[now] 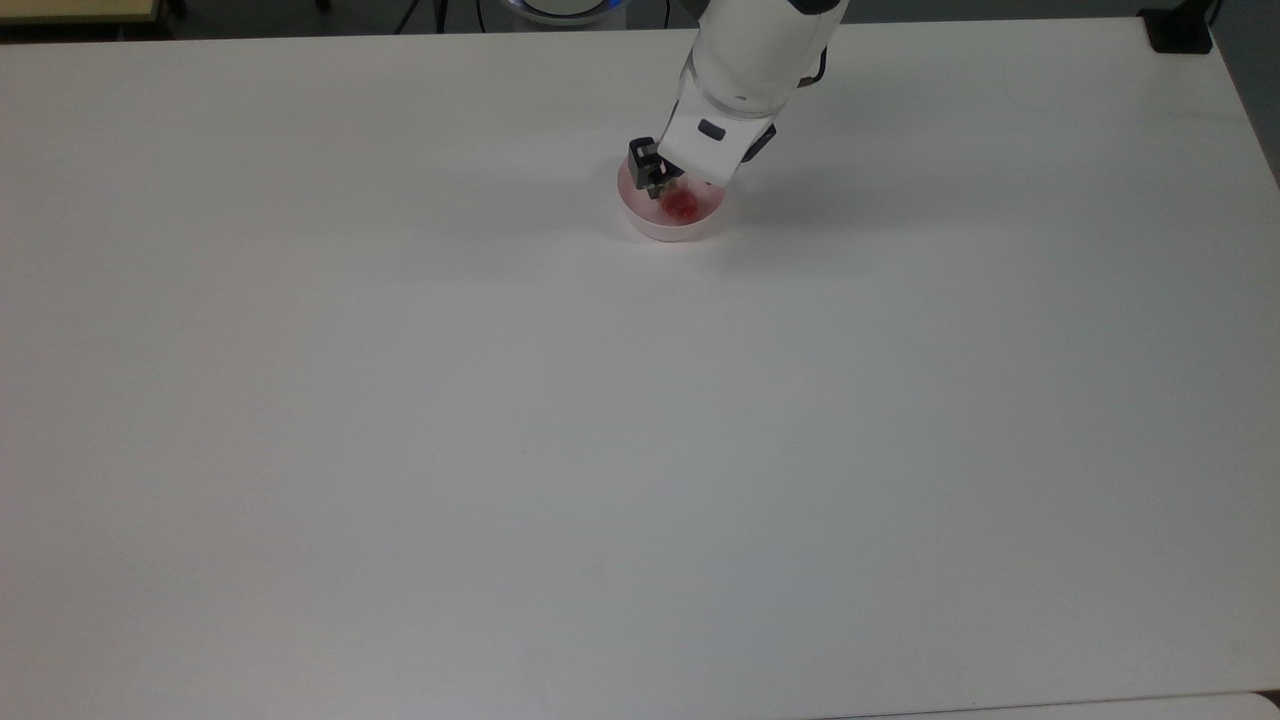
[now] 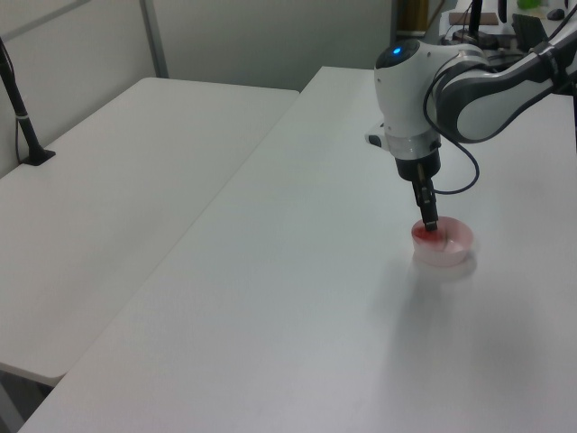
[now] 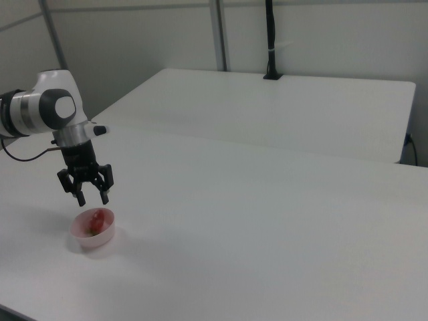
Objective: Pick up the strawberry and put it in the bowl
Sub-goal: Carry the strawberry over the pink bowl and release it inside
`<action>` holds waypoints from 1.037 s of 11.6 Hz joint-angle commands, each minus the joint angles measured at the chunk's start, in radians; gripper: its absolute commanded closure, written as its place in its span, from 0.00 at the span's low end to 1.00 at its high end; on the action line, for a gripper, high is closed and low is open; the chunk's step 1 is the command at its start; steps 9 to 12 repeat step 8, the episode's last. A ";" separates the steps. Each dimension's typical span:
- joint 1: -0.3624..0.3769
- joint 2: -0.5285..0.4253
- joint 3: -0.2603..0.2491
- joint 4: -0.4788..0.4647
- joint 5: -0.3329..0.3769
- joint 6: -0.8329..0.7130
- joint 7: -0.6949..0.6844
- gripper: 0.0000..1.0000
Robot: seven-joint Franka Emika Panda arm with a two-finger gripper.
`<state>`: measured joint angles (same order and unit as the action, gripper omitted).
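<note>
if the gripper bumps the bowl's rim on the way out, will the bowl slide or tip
The bowl looks thin, translucent plastic, so it is probably light and would likely slide on the smooth table. It is low and wide, so tipping seems less likely. The strawberry inside adds little weight.

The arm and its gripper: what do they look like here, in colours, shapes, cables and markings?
The arm is built of rounded glossy white segments with dark grey joint rings and a small blue light on top. A thin black cable loops beside the wrist. The gripper is black with two short fingers below a white flange.
</note>
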<state>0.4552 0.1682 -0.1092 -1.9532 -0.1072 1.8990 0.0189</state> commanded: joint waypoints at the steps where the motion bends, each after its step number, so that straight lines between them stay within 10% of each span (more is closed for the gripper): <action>1: -0.029 -0.081 -0.010 0.039 -0.005 -0.014 0.159 0.00; 6: -0.281 -0.095 0.005 0.307 0.008 -0.195 0.154 0.00; 12: -0.311 -0.113 0.003 0.307 0.008 -0.199 0.151 0.00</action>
